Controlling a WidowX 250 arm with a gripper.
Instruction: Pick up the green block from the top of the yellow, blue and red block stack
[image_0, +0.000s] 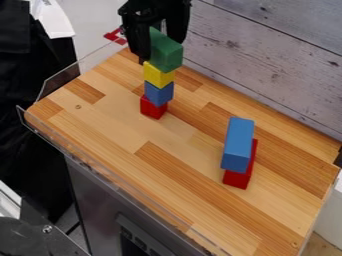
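Green block atop the tower: grip it squarely before lifting

The green block (167, 52) sits at the top of a tower near the counter's far-left corner, and your gripper (160, 49) is open around it. Directly below come the yellow block (158, 75), the small blue block (159, 93) and, on the wood, the small red block (153, 107). You appear to be at the picking step; from here, check that the fingers sit evenly about green, then close gently and lift straight up, since a sideways brush could topple the narrow tower.

Mind the wall (267, 60) along the counter's (100, 120) far edge, and the clear guard (60, 80) along its left edge. Your wider room for swinging away, once above the tower, is over the wood toward the near edge. Well apart, toward the right edge, the long blue block (238, 145) lies on the long red block (240, 179), so give that pair a wide berth too
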